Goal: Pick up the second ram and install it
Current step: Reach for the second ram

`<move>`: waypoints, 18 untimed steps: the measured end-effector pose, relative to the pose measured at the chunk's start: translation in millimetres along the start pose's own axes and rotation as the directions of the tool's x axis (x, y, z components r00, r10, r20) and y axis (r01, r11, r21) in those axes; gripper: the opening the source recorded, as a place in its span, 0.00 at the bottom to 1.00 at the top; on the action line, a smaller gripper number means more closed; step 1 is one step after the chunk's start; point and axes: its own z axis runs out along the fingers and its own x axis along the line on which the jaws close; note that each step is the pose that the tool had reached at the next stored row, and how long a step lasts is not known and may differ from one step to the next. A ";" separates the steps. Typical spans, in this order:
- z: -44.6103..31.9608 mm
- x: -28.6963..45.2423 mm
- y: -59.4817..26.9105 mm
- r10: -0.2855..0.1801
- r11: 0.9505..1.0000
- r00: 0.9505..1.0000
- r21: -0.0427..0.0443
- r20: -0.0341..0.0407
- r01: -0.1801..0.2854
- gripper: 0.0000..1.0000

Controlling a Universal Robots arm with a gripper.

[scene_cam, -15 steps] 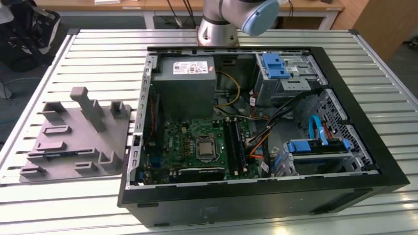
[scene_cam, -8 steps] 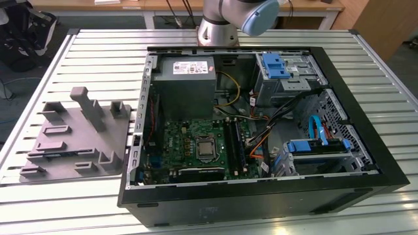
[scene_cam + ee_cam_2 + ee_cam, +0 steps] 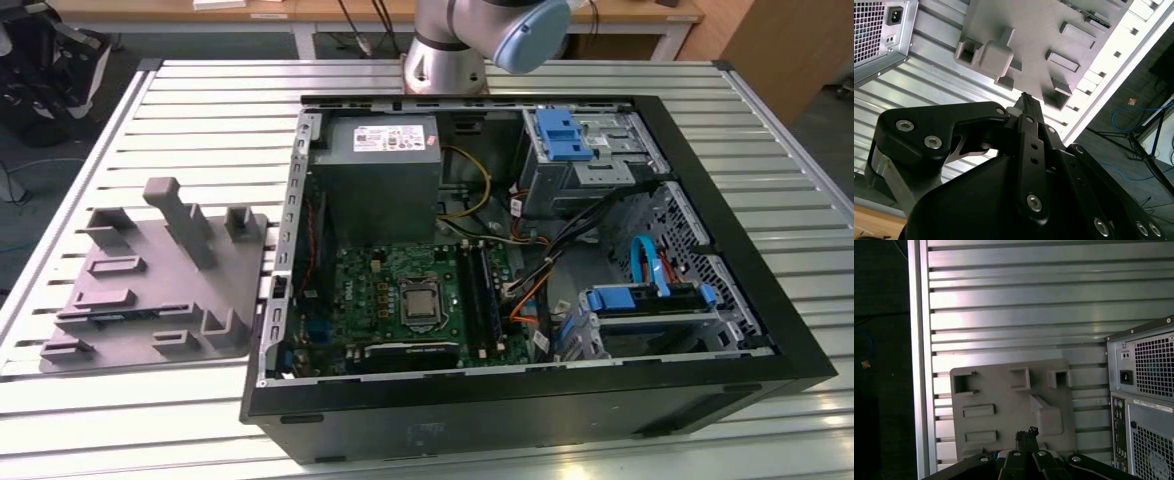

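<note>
The grey holder plate (image 3: 160,290) lies on the slatted table at the exterior view's left, beside the open computer case (image 3: 534,250). A slim dark stick, apparently the second ram (image 3: 114,317), lies flat in a slot near the plate's front edge; in the second wrist view it is a dark strip (image 3: 1099,17) at the plate's rim. My gripper (image 3: 1026,100) hangs well above the plate (image 3: 1044,35), with its fingers together and nothing between them. The first wrist view has the gripper (image 3: 1027,433) over the plate (image 3: 1004,390).
Inside the case lie the green motherboard (image 3: 400,295) with long black memory slots (image 3: 483,290), a power supply (image 3: 380,150), blue drive brackets (image 3: 561,135) and loose cables. The case's rear panel (image 3: 1144,390) stands close to the plate. The table's edge (image 3: 916,365) runs past the plate.
</note>
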 end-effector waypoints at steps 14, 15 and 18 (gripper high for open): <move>13.9 1.9 -9.0 0.000 1.000 1.000 0.000 0.000 0.000 0.10; 14.7 2.0 -9.9 0.000 1.000 1.000 0.000 0.000 0.000 0.10; 17.2 2.3 -12.1 0.000 1.000 1.000 0.000 0.000 0.000 0.10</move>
